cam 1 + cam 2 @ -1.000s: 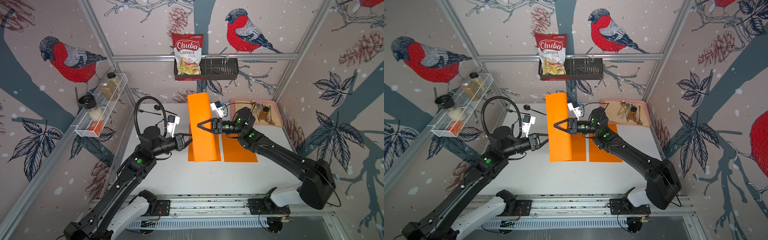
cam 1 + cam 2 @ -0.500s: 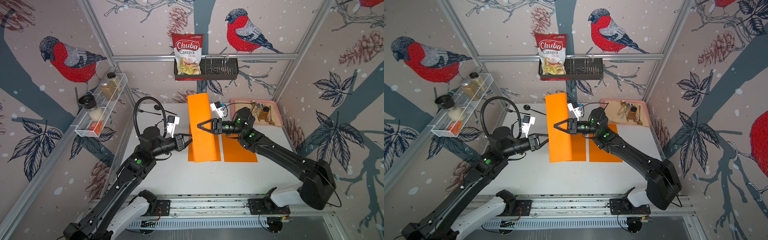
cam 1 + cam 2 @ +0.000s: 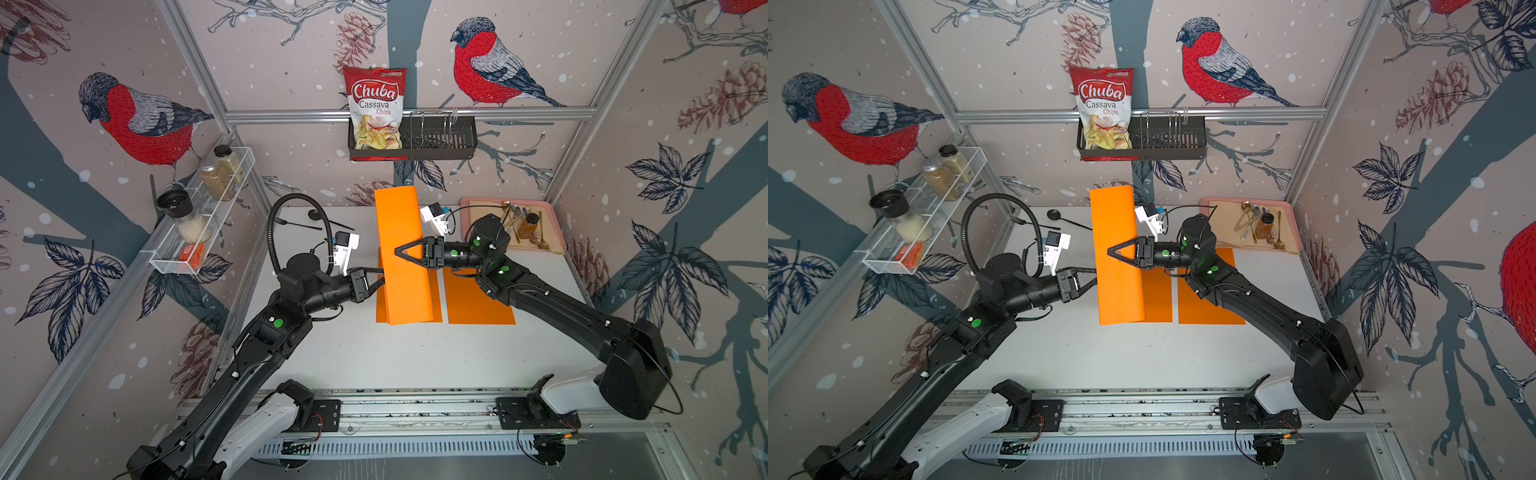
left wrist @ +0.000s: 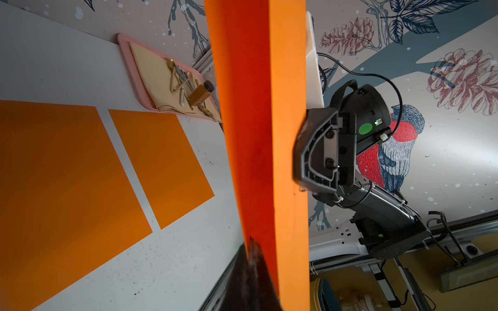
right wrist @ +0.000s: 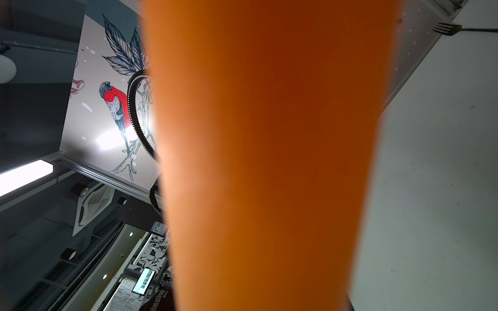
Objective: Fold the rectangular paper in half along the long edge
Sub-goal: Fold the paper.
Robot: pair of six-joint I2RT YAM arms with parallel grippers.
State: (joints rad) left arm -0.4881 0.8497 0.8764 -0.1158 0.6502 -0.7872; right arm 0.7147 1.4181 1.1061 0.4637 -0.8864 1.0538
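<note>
**Two arms hold an orange paper up over the table**

The orange paper [image 3: 399, 216] stands raised off the white table [image 3: 395, 357], left of the pink tray [image 4: 134, 67], with its long edges running front to back. It is bent lengthwise: the left wrist view shows a shaded face and a bright face meeting along a line. Its near end hangs over the table well in front of the tray; whether it touches down cannot be told. In the right wrist view it is an orange blur that hides the fingers.

On the wall farthest from the tray, a wire shelf [image 3: 166, 262] holds jars [image 3: 216, 178]. A black fork [image 3: 291, 222] and spoon [image 3: 313, 214] lie at the back of the table, beyond the paper from the tray. A chips bag [image 3: 376, 108] sits in a black rack [image 3: 436, 141] on the back wall, above and left of the tray. A flat sheet [image 3: 1158, 299] lies under the raised paper and is mostly covered by it. A second sheet [image 3: 1204, 316] lies just in front of the tray, crossed by the right arm [image 3: 561, 316].

The left arm [image 3: 282, 324] reaches in from the side away from the tray, and the left gripper [image 3: 383, 276] is clamped tight on the paper's long edge. The right arm comes from the tray side with its wrist level. The right gripper [image 3: 397, 251] lies across the paper's upper face, its fingers drawn to a point about midway along. Whether they pinch the paper cannot be told.
</note>
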